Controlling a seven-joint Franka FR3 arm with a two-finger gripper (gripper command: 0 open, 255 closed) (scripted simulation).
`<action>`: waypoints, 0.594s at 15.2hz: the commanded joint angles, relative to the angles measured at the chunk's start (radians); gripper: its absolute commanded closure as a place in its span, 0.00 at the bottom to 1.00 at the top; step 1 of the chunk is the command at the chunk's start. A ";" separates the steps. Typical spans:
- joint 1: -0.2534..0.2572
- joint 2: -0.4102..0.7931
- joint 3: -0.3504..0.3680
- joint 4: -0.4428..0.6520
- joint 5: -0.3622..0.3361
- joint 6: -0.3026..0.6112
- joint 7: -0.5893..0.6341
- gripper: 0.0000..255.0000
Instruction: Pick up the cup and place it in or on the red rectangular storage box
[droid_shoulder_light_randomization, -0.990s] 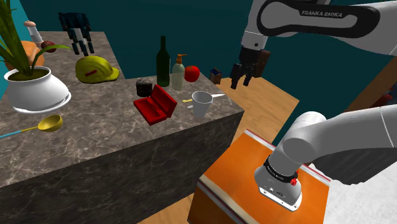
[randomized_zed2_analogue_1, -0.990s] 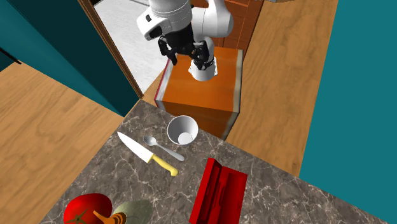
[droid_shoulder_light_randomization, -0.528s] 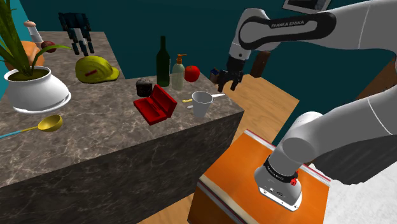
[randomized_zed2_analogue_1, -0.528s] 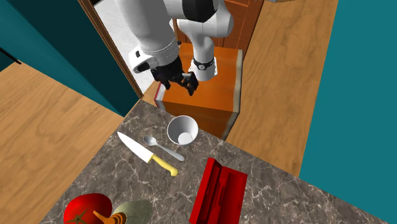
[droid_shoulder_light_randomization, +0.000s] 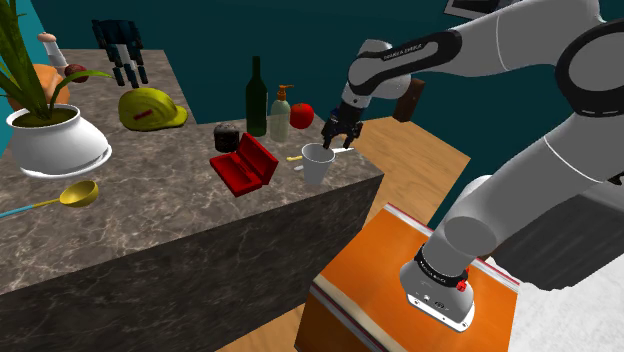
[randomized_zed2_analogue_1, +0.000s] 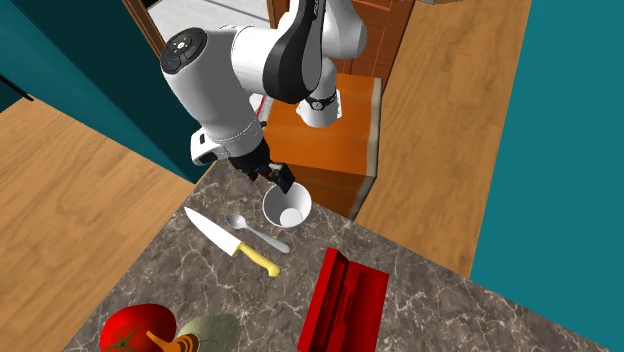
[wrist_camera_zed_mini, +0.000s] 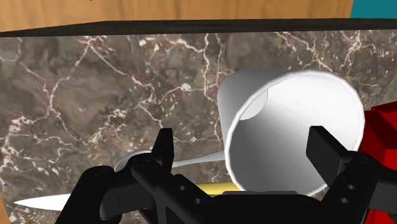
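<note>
Claw (wrist_camera_zed_mini: 245, 146) wide open just over white cup (wrist_camera_zed_mini: 292, 127), nr counter edge (wrist_camera_zed_mini: 191, 27), bare marble alongside

The black gripper (wrist_camera_zed_mini: 243, 149) is hanging over a dark, veined marble counter (wrist_camera_zed_mini: 95, 83), its fingers (wrist_camera_zed_mini: 163, 151) standing wide apart, the left one beside a white cup (wrist_camera_zed_mini: 292, 127) and the right one over its mouth. The cup is turning its open mouth to the camera and sitting nearer one finger than the other, with neither clasping it. A grey spoon (wrist_camera_zed_mini: 143, 160) and a yellow-handled knife (wrist_camera_zed_mini: 213, 188) are lying just beside the cup. A red box (wrist_camera_zed_mini: 380, 130) is showing behind it, and a wood floor (wrist_camera_zed_mini: 191, 7) is running beyond the counter's edge.
</note>
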 joint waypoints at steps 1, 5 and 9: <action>0.003 0.067 -0.014 0.025 0.031 0.052 -0.021 0.00; 0.011 0.100 -0.011 0.001 0.051 0.108 -0.033 0.00; 0.019 0.133 -0.008 -0.017 0.071 0.157 -0.046 0.00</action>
